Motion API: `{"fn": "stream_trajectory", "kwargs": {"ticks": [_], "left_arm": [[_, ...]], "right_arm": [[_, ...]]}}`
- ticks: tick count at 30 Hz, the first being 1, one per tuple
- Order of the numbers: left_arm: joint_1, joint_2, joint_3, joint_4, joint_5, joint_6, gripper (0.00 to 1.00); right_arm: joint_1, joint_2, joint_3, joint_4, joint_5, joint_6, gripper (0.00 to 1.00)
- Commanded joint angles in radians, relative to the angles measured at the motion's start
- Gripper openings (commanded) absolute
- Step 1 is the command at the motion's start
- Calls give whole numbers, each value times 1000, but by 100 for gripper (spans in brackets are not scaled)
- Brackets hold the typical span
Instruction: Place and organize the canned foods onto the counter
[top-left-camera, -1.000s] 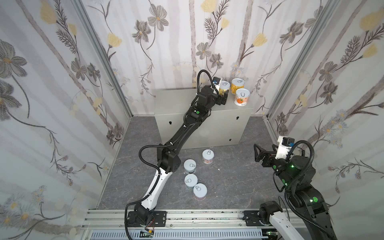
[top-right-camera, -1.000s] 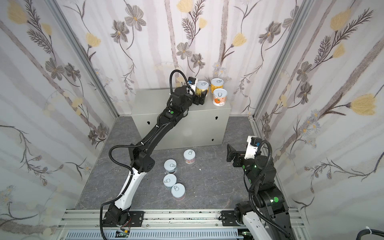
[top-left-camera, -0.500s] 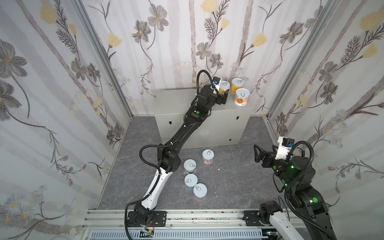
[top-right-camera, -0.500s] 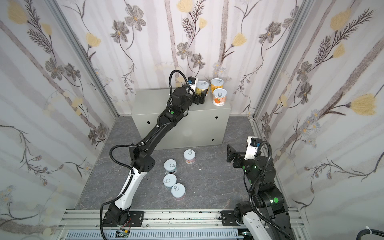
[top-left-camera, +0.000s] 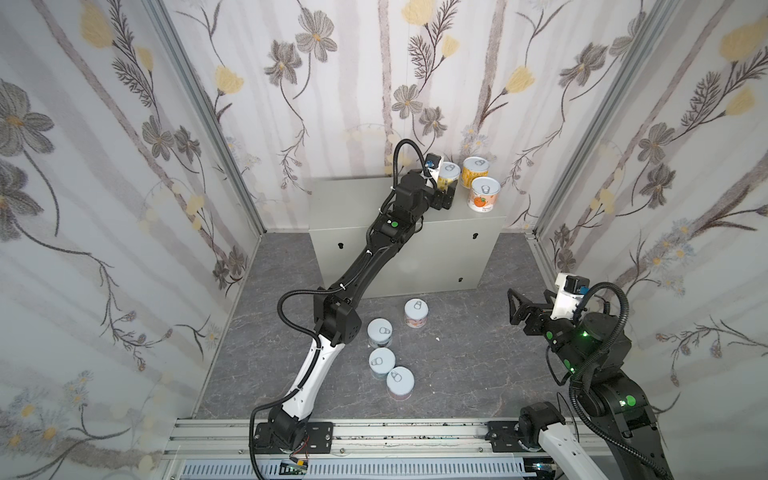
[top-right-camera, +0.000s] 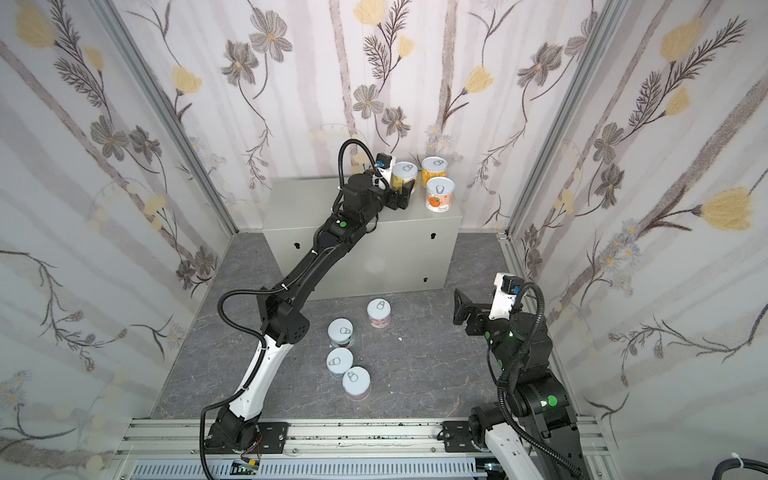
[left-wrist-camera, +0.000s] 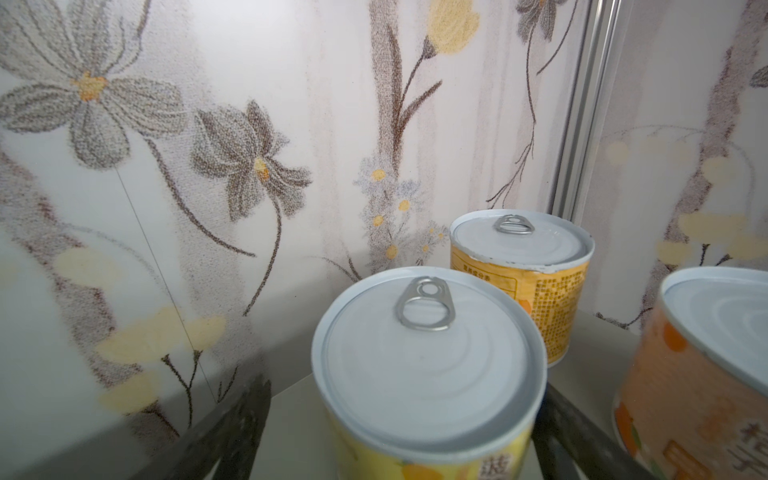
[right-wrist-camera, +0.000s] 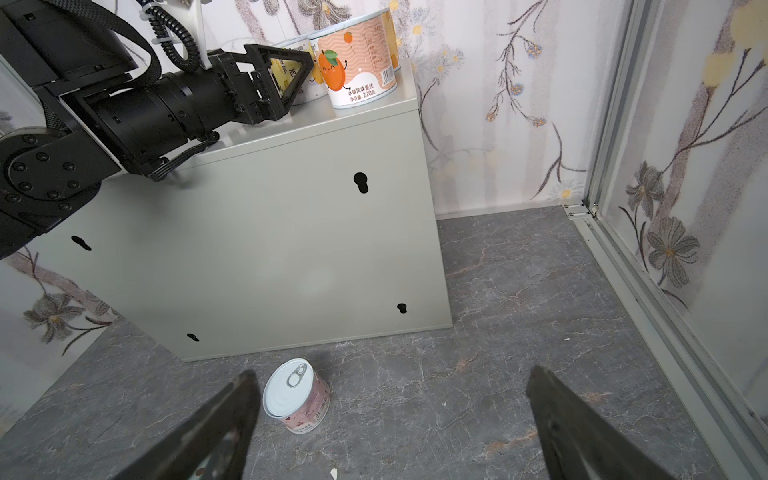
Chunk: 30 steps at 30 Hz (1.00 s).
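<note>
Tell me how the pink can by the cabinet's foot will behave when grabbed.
The pink can stands upright and squat, so it probably slides rather than tips. Its metal lid suggests a rigid body. The glossy label may slip.

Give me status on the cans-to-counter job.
Done: an orange-yellow tin and a peach orange-print tin stand on the pale grey-beige metal counter. In hand: the open left gripper straddles a third, yellow-label tin standing there. Remaining: four pale-lidded tins on the dark marbled floor; the open right gripper hangs empty, nearest the pink-label tin.
</note>
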Motion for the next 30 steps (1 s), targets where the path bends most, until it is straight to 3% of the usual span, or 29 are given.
{"fn": "stream_trajectory", "kwargs": {"ticks": [1, 12, 23, 30], "left_arm": [[3, -30, -26, -8, -12, 11, 94], [4, -69, -89, 8, 19, 25, 89], [15, -91, -115, 16, 84, 48, 77], [34, -86, -109, 23, 156, 30, 77]], "right_arm": [[0, -3, 0, 19, -15, 7, 100], [0, 2, 5, 18, -18, 8, 100], [0, -1, -1, 19, -18, 8, 100], [0, -3, -4, 16, -13, 8, 100]]}}
